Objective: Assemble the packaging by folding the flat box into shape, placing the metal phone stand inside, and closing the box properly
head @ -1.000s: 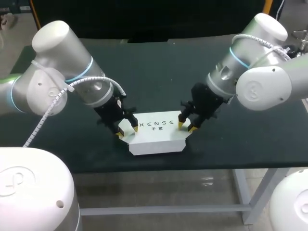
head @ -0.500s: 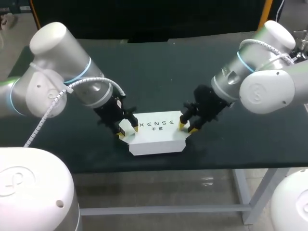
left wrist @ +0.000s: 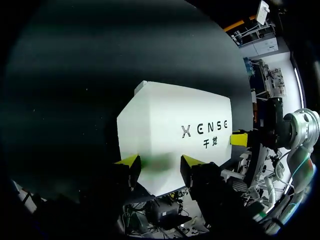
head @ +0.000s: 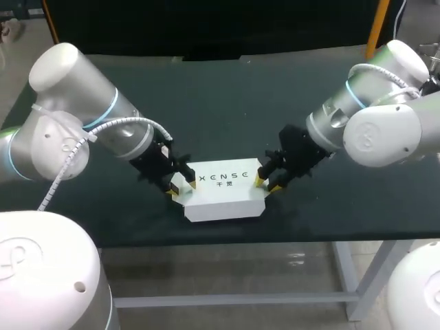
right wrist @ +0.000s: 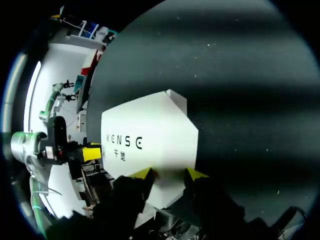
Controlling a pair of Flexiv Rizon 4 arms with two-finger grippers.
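While your left gripper point(head: 180, 185) sat at the nine o'clock end of the box point(head: 223, 194), its fingers point(left wrist: 130, 163) were spread. The box's end edge lay between the yellow tips without being pinched, as far as the left wrist view showed. Your right gripper point(head: 267, 180) mirrored it at the three o'clock end, tips likewise apart and astride that end of the white card. The box sat, printed face up, on the dark table point(head: 227, 103), close to the six o'clock edge. The step in hand looked like the last one, closing the shaped box by its end flaps, and neither end looked raised yet. To do it well, you would have wanted both grippers low on the end flaps and working evenly. A push from nine o'clock unmatched from three o'clock would likely have skated the light card sideways across the cloth. You would also have wanted any force kept off the six o'clock direction, since the box had little table left on that side. Nothing lay between the grippers and the card. The real constraint was that the two grippers faced each other across a short box, so closing inward too far risked the tips meeting. The metal phone stand showed in none of the views, which fits its being in the box already.
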